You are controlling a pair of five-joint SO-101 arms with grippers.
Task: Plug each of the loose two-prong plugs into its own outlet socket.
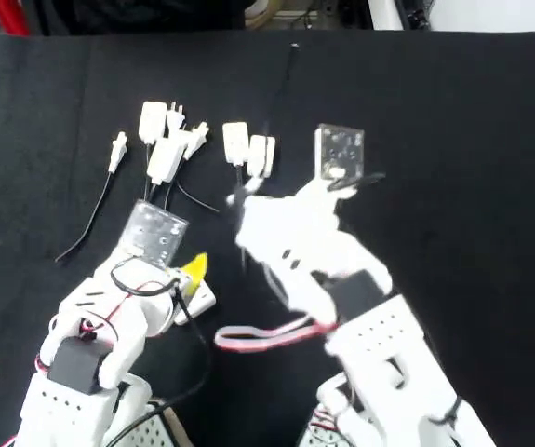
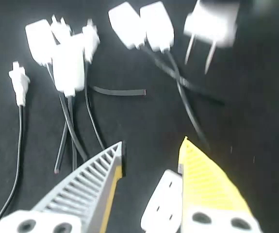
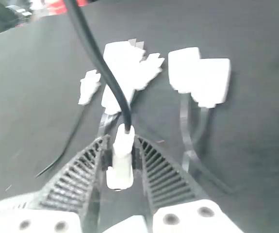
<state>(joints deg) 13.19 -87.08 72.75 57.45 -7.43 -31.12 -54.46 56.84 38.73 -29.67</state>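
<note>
Black table (image 1: 472, 186), two arms side by side at the near edge. Right arm (image 1: 341, 279) stretched toward mid-table, left arm (image 1: 109, 326) hanging back.

Right gripper (image 3: 121, 141): jaws clamped narrow on a white plug (image 3: 120, 170), gripped by its body, black cable (image 3: 95, 53) running up and away from the fingers. Prongs not visible from that wrist.

Left gripper (image 2: 151, 143): jaws part open, gripping nothing. White outlet socket (image 2: 162, 204) lying on the table below the fingers, partly hidden behind the yellow finger (image 2: 212, 184) (slots facing up).

Loose plugs further out on the table: a cluster (image 1: 167, 140) piled together with tangled leads, a pair (image 1: 248, 146) touching side by side just right of it, one lone plug (image 1: 116, 152) off to the cluster's left.
</note>
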